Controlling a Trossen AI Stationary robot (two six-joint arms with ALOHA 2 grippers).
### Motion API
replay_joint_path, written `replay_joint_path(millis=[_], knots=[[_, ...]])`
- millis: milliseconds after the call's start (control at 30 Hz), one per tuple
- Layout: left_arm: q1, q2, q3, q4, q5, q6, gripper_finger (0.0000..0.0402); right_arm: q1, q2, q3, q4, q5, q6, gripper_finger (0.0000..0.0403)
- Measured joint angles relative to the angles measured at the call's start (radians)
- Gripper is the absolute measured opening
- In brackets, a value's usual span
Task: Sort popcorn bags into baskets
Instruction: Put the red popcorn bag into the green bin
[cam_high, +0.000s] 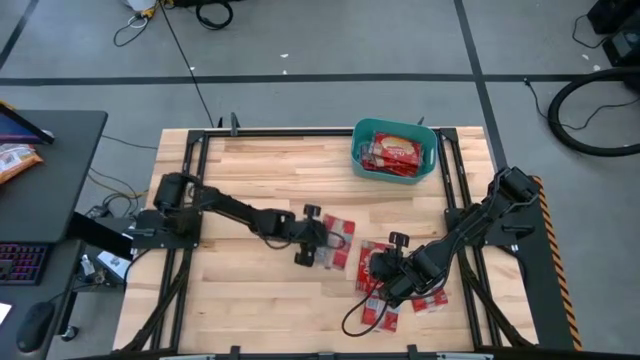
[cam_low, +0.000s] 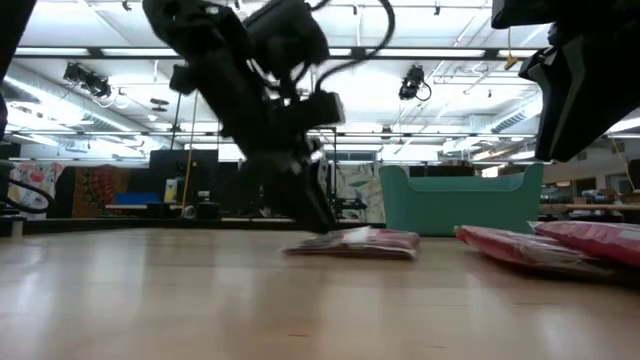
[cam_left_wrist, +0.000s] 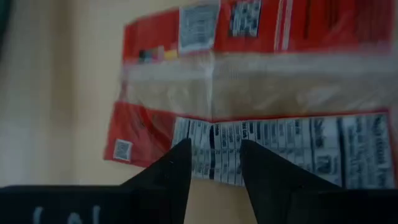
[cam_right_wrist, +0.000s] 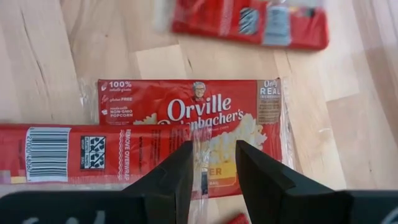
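Red popcorn bags (cam_high: 338, 240) lie flat on the wooden table in loose groups: one by my left gripper, others under and beside my right gripper (cam_high: 372, 262) (cam_high: 430, 298). More bags fill the teal basket (cam_high: 357, 150) at the far edge. My left gripper (cam_left_wrist: 214, 152) is open by a narrow gap and down at one bag's label side (cam_left_wrist: 273, 143), low over the table (cam_low: 322, 225). My right gripper (cam_right_wrist: 213, 155), also open by a narrow gap, hangs above a face-up bag (cam_right_wrist: 186, 109) that is partly overlapped by another (cam_right_wrist: 62, 152). My left gripper comes from above, pointing down, at the printed long edge of a bag (cam_left_wrist: 214, 171) that lies flat on the table. Its two fingers stand over that edge. Whether they touch it I cannot tell.
A black cable loops over the table beside the near bags (cam_high: 352, 322). Black frame rails (cam_high: 190, 200) run along the table's left and right sides. Bare wood (cam_high: 240, 290) lies at the near left. The basket (cam_low: 460, 200) stands behind the bags in the low view.
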Motion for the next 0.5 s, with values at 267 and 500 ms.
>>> replay_joint_path(millis=[267, 500], knots=[[-0.022, -0.08, 0.002, -0.044, 0.155, 0.039, 0.0142, 0.0, 0.0, 0.0, -0.002, 0.023, -0.001, 0.0125], [-0.117, -0.023, 0.0, 0.05, 0.123, -0.031, 0.0168, 0.0, 0.0, 0.0, 0.0, 0.045, -0.005, 0.0125]])
